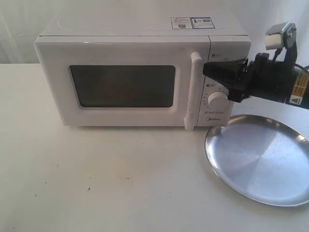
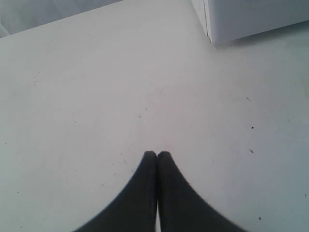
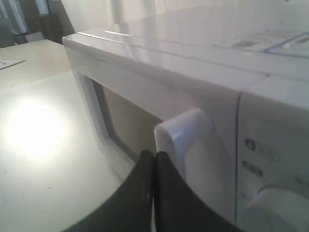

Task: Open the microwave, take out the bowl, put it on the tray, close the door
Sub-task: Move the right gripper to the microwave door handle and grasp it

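The white microwave (image 1: 140, 72) stands at the back of the table with its door (image 1: 120, 84) shut and dark window facing me. My right gripper (image 1: 206, 70) is shut and empty, its tip just beside the top of the vertical bar handle (image 1: 195, 92); the right wrist view shows the gripper (image 3: 154, 154) close to the handle (image 3: 186, 130). The shiny silver tray (image 1: 260, 159) lies on the table at the right, below the right arm. My left gripper (image 2: 157, 154) is shut over bare table, out of the exterior view. The bowl is hidden.
Two round dials (image 1: 217, 99) sit on the microwave's right panel, partly behind the right gripper. A corner of the microwave (image 2: 241, 19) shows in the left wrist view. The pale table (image 1: 96, 179) extends in front of the microwave.
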### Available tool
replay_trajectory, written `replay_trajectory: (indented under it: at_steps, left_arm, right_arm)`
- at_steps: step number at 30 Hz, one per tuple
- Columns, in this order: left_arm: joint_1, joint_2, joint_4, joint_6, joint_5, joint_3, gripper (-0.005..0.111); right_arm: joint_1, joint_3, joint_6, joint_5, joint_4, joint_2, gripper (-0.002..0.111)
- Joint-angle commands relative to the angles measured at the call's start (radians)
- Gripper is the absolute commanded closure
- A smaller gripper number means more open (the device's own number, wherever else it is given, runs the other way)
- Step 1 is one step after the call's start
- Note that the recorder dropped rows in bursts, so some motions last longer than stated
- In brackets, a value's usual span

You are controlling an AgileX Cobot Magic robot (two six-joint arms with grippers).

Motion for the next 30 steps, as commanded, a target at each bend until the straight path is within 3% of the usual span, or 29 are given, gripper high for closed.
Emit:
replay_trajectory:
  at_steps: [1, 8, 14, 21, 26, 30]
  left_arm:
    - [-0.007, -0.002, -0.008, -0.004, 0.002, -0.002, 0.107]
    - [-0.007, -0.002, -0.008, -0.004, 0.002, -0.002, 0.107]
    - [-0.007, -0.002, -0.008, -0.004, 0.002, -0.002, 0.107]
    - [-0.007, -0.002, -0.008, -0.004, 0.002, -0.002, 0.107]
    - [-0.007, -0.002, -0.008, -0.004, 0.002, -0.002, 0.107]
    - [-0.007, -0.002, -0.008, -0.004, 0.002, -0.002, 0.107]
  right_arm:
    - [-0.084, -0.017, 0.003, -0.067, -0.100, 0.080, 0.108]
    - [-0.130, -0.089, 0.044, -0.067, -0.380, 0.135, 0.108]
    - [-0.118, -0.125, 0.027, -0.067, -0.374, 0.149, 0.108]
    - [-0.114, -0.128, -0.017, -0.067, -0.215, 0.149, 0.107]
    - [-0.088, -0.128, -0.017, -0.067, -0.226, 0.150, 0.088]
    - [-0.063, -0.128, -0.017, -0.067, -0.225, 0.154, 0.057]
